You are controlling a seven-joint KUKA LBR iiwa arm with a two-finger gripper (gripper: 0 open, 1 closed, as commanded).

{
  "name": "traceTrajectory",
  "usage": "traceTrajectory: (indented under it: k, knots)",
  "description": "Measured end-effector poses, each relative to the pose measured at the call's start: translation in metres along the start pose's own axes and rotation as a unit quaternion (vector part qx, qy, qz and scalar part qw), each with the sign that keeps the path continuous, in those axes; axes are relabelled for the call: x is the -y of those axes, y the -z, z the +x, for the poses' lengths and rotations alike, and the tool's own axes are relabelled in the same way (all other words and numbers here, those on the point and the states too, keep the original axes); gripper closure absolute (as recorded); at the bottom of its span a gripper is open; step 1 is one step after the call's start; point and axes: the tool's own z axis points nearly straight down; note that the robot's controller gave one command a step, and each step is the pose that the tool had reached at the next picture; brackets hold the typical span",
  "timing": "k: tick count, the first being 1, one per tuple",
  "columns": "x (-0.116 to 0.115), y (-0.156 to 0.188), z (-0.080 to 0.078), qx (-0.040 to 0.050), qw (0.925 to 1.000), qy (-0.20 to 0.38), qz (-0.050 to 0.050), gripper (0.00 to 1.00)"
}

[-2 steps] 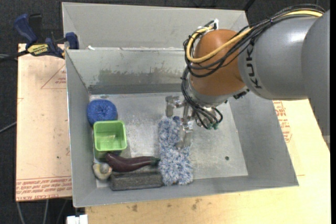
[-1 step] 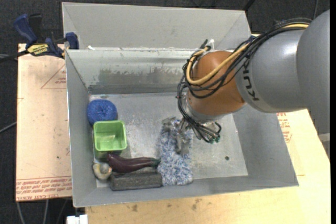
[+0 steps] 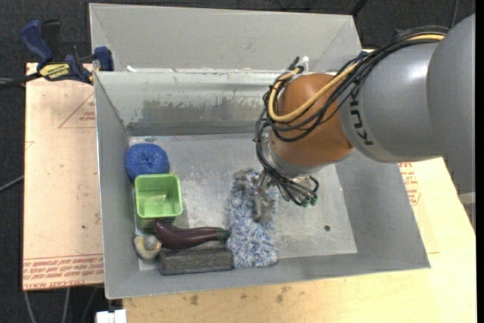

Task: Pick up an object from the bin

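My gripper [image 3: 259,202] hangs below the orange wrist cover, low over the middle of the bin floor. Its metal fingers sit on the upper end of a blue-and-white speckled cloth [image 3: 249,234] that lies crumpled toward the front of the bin. The cloth's top edge bunches up around the fingertips. Left of the cloth lies a dark purple eggplant-shaped thing [image 3: 187,236], and in front of that a dark grey rectangular block [image 3: 195,262].
At the bin's left side stand a green square cup [image 3: 158,198] and a blue ball-like scrubber [image 3: 147,159]. A small beige shell-like thing [image 3: 146,245] lies at the front left. The arm and its cables cover the back right part of the bin.
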Motion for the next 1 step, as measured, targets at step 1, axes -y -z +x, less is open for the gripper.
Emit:
traceTrajectory:
  k: [1]
  knots:
    - [-0.0106, 0.1703, -0.0022, -0.0105, 0.9998, 0.015, -0.001, 1.0]
